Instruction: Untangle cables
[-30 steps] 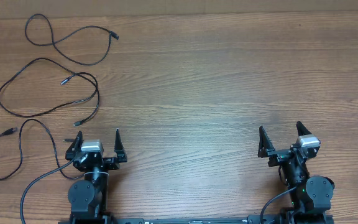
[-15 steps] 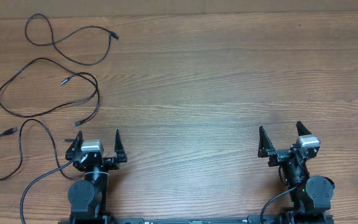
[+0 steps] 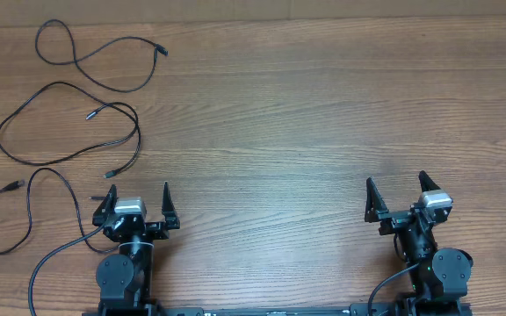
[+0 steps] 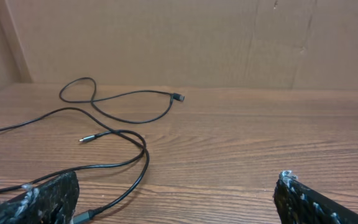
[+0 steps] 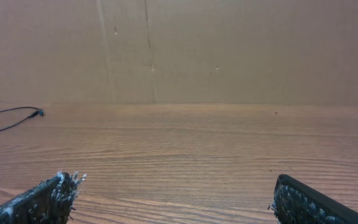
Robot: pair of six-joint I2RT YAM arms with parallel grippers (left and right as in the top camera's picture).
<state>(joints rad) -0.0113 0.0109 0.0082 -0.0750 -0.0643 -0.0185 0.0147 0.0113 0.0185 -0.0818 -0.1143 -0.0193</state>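
Three thin black cables lie apart at the table's left in the overhead view. The far one (image 3: 159,50) loops at the back. The middle one (image 3: 136,132) makes a wide loop. The near one (image 3: 30,206) curls by the left edge, its strand running toward my left arm. My left gripper (image 3: 139,189) is open and empty, right of the middle cable's near plug. The left wrist view shows the far cable (image 4: 178,97), the middle cable (image 4: 145,152) and my open left gripper (image 4: 176,196). My right gripper (image 3: 396,180) is open and empty; in its wrist view (image 5: 176,193) a cable end (image 5: 37,112) shows far left.
A brown cardboard wall (image 4: 185,37) stands along the table's back edge. A thicker black arm cable (image 3: 46,259) curves out from the left gripper's wrist camera toward the front left. The wooden table (image 3: 306,114) stretches between and beyond the arms.
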